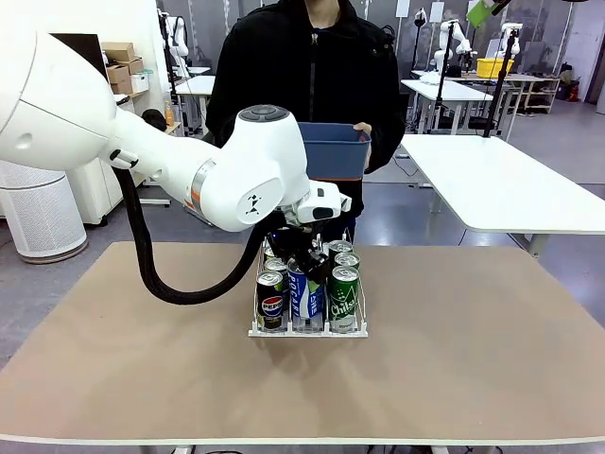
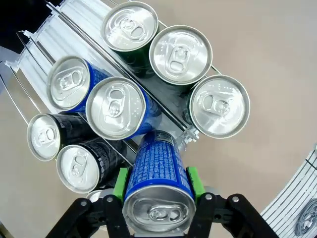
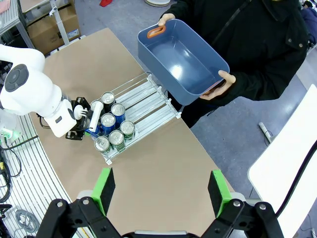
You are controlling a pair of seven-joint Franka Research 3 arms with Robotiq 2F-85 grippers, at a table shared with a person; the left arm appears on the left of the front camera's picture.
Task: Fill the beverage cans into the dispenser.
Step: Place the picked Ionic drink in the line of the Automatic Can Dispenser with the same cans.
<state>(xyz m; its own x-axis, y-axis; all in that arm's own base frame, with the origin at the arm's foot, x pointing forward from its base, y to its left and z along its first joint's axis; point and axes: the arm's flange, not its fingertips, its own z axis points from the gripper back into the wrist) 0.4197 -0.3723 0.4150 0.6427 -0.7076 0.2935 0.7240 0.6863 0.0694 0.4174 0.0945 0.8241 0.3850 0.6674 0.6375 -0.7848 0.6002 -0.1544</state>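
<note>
The white wire three-lane dispenser [image 2: 44, 34] holds three green cans [image 2: 181, 54], three black cans [image 2: 77, 168] and two blue cans [image 2: 115, 107]. At its front end, the left gripper [image 2: 157, 186] clamps a third blue-and-white aluminium can [image 2: 157, 173]. Above it, the right gripper [image 3: 161, 191] has its fingers spread wide, holding nothing.

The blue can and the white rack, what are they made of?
The blue can, held in the left tool, looks like thin metal, probably aluminium: its top is bare and shiny silver with a pull tab, and its side is printed glossy blue. The rack seems to be thin white-coated wire with ribbed white plastic lanes, though the coating is hard to tell.
</note>
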